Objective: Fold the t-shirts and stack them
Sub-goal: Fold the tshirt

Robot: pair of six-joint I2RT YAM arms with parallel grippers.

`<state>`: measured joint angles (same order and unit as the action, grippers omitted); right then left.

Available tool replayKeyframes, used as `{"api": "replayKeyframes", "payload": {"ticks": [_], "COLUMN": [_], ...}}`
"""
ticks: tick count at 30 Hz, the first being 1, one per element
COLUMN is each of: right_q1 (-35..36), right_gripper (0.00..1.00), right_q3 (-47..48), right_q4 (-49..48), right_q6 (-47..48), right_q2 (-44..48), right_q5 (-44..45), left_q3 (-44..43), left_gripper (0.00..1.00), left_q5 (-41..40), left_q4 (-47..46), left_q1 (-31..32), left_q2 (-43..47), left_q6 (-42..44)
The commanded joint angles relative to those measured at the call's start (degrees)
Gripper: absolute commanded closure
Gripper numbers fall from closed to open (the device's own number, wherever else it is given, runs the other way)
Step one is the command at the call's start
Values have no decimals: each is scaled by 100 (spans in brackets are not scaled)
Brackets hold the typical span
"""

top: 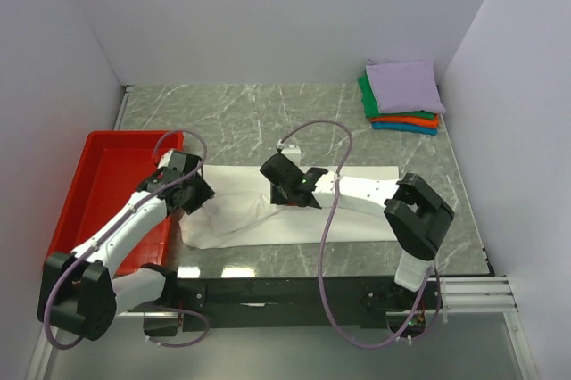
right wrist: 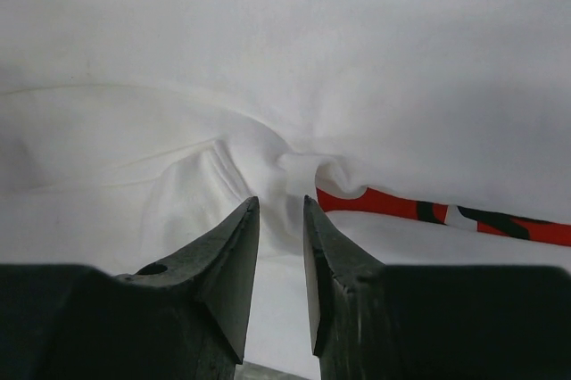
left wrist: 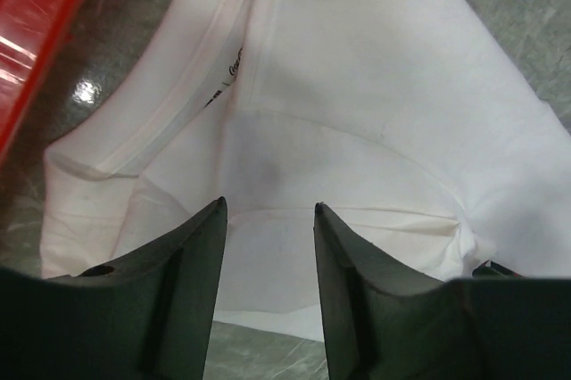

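A large white t-shirt (top: 241, 210) lies folded into a long strip across the near half of the table. My left gripper (top: 198, 191) hovers open over its left end; in the left wrist view my left gripper (left wrist: 270, 210) has only flat white t-shirt (left wrist: 357, 86) and its collar label (left wrist: 227, 68) below it. My right gripper (top: 275, 175) sits over the strip's middle. Seen from the right wrist, my right gripper (right wrist: 280, 202) stands narrowly open above a bunched crease, beside a strip of the red print (right wrist: 401, 206). Folded t-shirts (top: 403, 86) are stacked at the back right, lavender on top.
A red plastic tray (top: 107, 184) stands at the left, its edge (left wrist: 36, 23) close to the shirt's left end. White walls close in the marble table (top: 268, 121) on three sides. The stack sits against the right wall.
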<state>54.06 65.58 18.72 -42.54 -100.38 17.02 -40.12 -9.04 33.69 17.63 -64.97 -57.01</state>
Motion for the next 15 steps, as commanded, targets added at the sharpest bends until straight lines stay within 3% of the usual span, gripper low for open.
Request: {"api": "replayKeyframes", "payload": {"ticks": [1, 7, 15], "right_q1": [16, 87, 122], "right_gripper": [66, 66, 72], "right_q3": [-185, -292, -564], "right_q4": [-421, -563, -448], "right_q6": [53, 80, -175], "right_q2": [282, 124, -105], "right_q5": [-14, -111, -181], "left_q3": [-409, -444, -462], "left_gripper": [51, 59, 68], "left_q5": [-283, 244, 420], "left_q4": [216, -275, -1109], "left_q1": [-49, 345, 1374], "left_q2": [309, 284, -806], "left_q6": [155, 95, -319]}}
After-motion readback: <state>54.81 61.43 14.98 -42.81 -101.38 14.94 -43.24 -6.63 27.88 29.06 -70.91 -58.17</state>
